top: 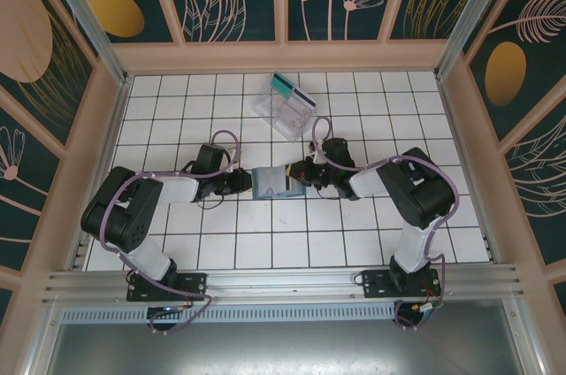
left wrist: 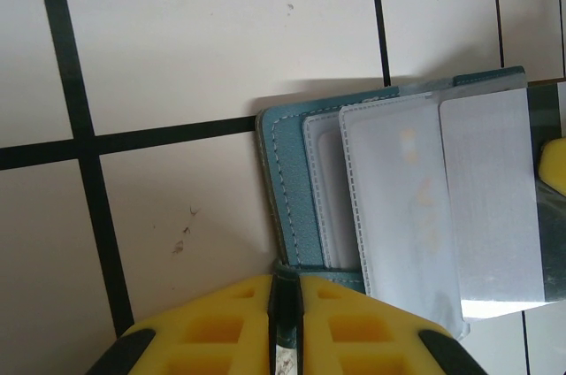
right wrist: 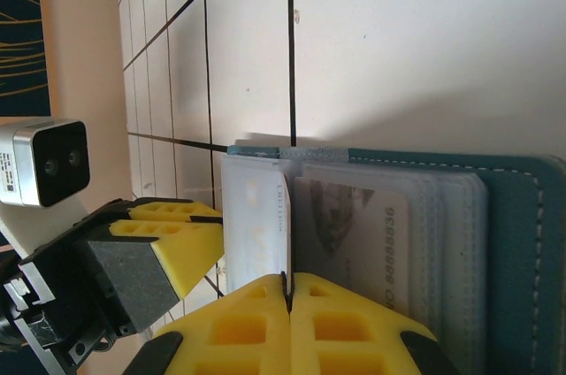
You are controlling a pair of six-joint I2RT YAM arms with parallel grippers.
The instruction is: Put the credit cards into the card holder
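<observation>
Step in hand: insertion of one card. We judge it mid-way, the card presented to the pockets but not seated.

Left gripper (top: 240, 182) (left wrist: 285, 279): jaws closed on the lower edge of the open card holder (top: 268, 183) (left wrist: 283, 180) (right wrist: 522, 242), whose dark-teal edge shows as a strip between the two yellow fingers. The holder sits mid-counter (top: 424, 127) between the two grippers. A shadow on the tiles beside it suggests it is raised a little, though we cannot confirm this.

Right gripper (top: 301, 176) (right wrist: 288, 276): jaws pressed together on a thin whitish card (left wrist: 491, 198) (right wrist: 281, 233), pinched at its near edge. In the left wrist view the card lies flat over the blue-grey inside, its leading edge meeting the innermost clear pocket and its dark stripe on the side toward the right gripper. We cannot tell whether that edge is inside a slot or only resting on it.

Next move, in our judgement: the right arm pushes the card along its own plane toward the left gripper, while the left grip braces the holder against the push. Risks are the card riding over the pocket lip, or the holder pivoting in the left jaws.

Remaining: a teal-green card (top: 285, 84) and a striped card (top: 303, 95) sit at the far end of the clear tray (top: 276, 110), well apart from both grippers.
</observation>
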